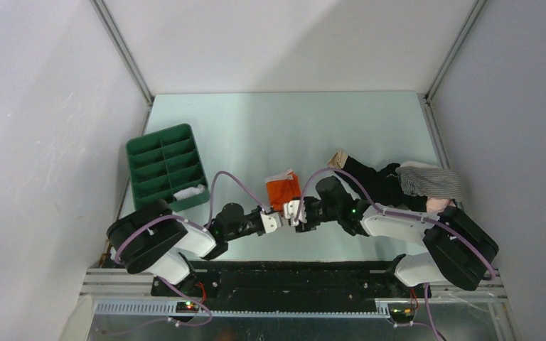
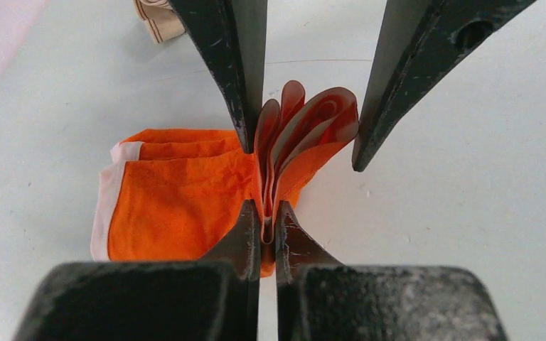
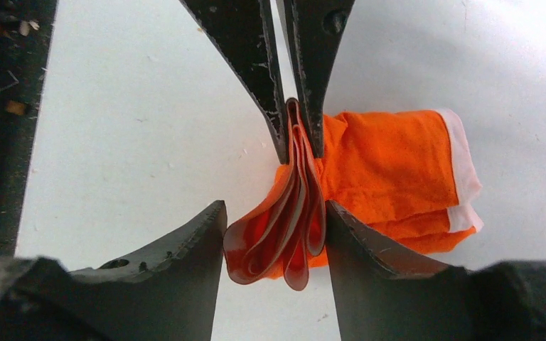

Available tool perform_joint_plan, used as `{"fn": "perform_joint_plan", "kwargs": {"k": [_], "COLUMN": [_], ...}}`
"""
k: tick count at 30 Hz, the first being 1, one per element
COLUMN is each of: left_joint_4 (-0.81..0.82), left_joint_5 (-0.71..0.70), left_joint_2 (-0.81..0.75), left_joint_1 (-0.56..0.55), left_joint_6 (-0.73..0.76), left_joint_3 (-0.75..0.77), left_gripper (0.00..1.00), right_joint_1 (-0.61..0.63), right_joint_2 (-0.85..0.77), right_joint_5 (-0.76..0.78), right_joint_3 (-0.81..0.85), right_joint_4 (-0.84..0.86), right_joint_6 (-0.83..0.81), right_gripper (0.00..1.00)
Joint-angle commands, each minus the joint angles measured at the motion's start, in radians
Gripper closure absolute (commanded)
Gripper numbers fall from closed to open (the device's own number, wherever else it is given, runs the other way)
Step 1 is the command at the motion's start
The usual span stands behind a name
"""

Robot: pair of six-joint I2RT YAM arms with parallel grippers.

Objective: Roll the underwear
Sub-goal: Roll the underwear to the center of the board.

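The orange underwear with white trim lies folded on the table just ahead of both grippers. My left gripper is shut on its bunched waistband, which fans upward in several loops. The rest of the cloth lies flat to the left in that view. My right gripper faces the left one from the opposite side. Its jaws stand apart with the fanned loops between them, the fingers just touching the outer loops without squeezing them. In the top view the two grippers meet at the underwear's near edge.
A green divided tray stands at the left, with a white garment in a near compartment. A pile of dark and striped clothes lies at the right beside the right arm. A beige cloth shows beyond the underwear.
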Motion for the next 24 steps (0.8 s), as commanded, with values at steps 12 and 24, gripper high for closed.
{"fn": "perform_joint_plan", "kwargs": {"k": [12, 24], "left_joint_4": [0.006, -0.304], "left_joint_5": [-0.028, -0.055], "left_joint_2": [-0.016, -0.167], "left_joint_1": [0.027, 0.033], "left_joint_6": [-0.094, -0.377], "left_joint_3": [0.017, 0.035], "left_gripper": [1.00, 1.00], "right_joint_1": [0.032, -0.098], "right_joint_2": [0.024, 0.152], "right_joint_5": [0.102, -0.188], "right_joint_3": [0.006, 0.154], "right_joint_4": [0.044, -0.227], "right_joint_6": [0.165, 0.515], "right_gripper": [0.67, 0.99]}}
